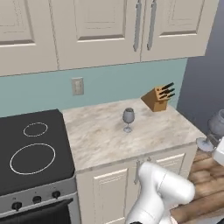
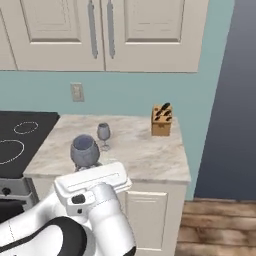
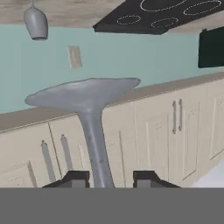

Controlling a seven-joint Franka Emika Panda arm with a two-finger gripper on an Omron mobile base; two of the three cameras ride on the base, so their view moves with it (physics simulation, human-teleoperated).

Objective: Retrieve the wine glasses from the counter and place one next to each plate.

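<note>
**A:** Starting at the left of the left base view, we've got the black cooktop (image 1: 30, 151), then the beige marbled counter (image 1: 105, 140) beside it. One wine glass (image 1: 128, 119) stands upright on that counter, out near the middle, on its own.

**B:** And further right along the back we see the knife block (image 1: 158, 99), tilted, close to the wall. The standing glass is well apart from it.

**A:** Now the far right edge of that view: there's the second wine glass (image 1: 215, 127), off past the counter's end, over the wooden floor (image 1: 205, 192). It's in the air, nothing under it.

**B:** The right base view tells us why. The held glass sits just above the white hand, its bowl up and its foot hidden behind the hand. The glass on the counter stands just beyond it, a little to the right, not touching.

**A:** Let's go to the hand view. The gripper (image 3: 111, 178) has its two dark tips either side of the thin stem, one on the left, one on the right, the left one close to it, the right one clear of it. The round foot spreads wide just past the tips.

**B:** So we call it holding the stem of that glass, the jaws narrowed around it.

**A:** Agreed. In this same rolled view the other glass hangs at the upper left corner, far from the tips, with the wall outlet (image 3: 74, 57) between it and the foot.

**B:** And cream cabinet doors (image 3: 175, 127) run behind the stem, handles showing to the right.
</note>
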